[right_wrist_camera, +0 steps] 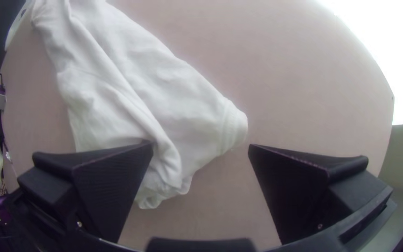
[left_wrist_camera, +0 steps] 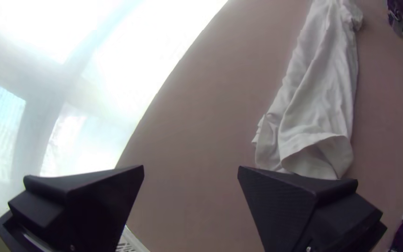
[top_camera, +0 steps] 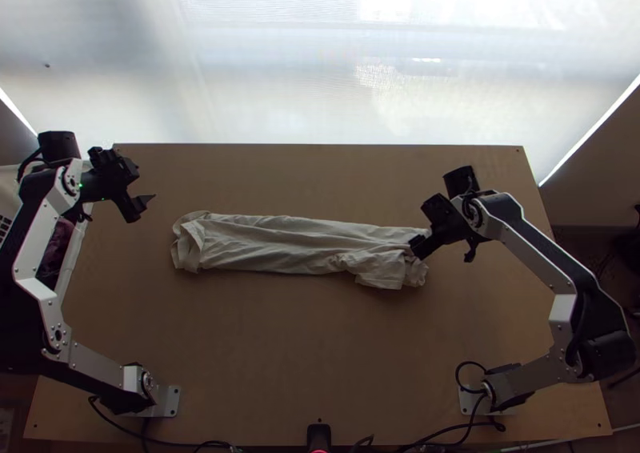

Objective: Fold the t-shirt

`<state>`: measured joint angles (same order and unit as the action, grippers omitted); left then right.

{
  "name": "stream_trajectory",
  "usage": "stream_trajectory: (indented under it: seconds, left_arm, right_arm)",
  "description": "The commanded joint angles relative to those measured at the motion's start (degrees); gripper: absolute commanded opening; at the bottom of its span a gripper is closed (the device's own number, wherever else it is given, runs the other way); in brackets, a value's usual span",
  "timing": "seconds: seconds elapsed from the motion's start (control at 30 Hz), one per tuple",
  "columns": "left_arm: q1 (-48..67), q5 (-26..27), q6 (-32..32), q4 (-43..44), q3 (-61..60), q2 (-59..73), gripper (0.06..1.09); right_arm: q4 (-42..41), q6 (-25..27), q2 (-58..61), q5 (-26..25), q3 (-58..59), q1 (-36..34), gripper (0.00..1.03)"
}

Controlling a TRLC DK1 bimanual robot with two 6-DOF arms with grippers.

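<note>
Seeing the shirt [top_camera: 280,241] in a long, wrinkled strip across the table [top_camera: 264,345], best even out both ends before folding crosswise. Bring right gripper [right_wrist_camera: 200,145], spread over the bunched end, down astride all layers; pinch, lift low, lay straight. Lower left gripper [left_wrist_camera: 191,169], spread and empty beyond the other end, to match, then draw out creases gently.

The light-brown rectangular wooden worktop [top_camera: 320,357] was smooth and matt. Between its left and right edges, the long white T-shirt [top_camera: 272,245] was wrinkled matt cloth. The black left gripper [top_camera: 146,202] and black right gripper [top_camera: 416,249] each had 2 matt, finely ribbed, plastic-looking fingers. By the near-left corner, a flat silver-grey plate [top_camera: 170,402] looked like satin metal.
</note>
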<state>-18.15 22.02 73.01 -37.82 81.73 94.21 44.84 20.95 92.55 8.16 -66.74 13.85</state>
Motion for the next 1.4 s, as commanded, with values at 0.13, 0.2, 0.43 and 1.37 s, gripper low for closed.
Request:
stream_trajectory:
  seconds: [0.13, 0.2, 0.43, 1.37]
  left_arm:
    - [-1.3, 3.5, -7.9, -15.8, -1.3, -4.0, 1.03]
    - [-1.4, 4.4, -11.3, -20.6, -0.4, -4.2, 1.03]
    - [-1.8, 11.0, -18.8, -37.1, 1.1, -4.2, 1.03]
    - [2.4, 14.2, -30.1, -29.9, -7.8, -5.2, 1.03]
  right_arm:
    - [1.7, -2.9, -6.3, -1.0, -2.1, 0.3, 0.99]
    - [2.1, -3.5, -7.5, -2.5, -3.3, 2.4, 0.98]
    - [2.6, -3.2, -8.4, -14.1, -5.0, 14.7, 0.96]
    - [-6.7, -3.5, -0.6, -30.1, -1.4, 34.5, 0.93]
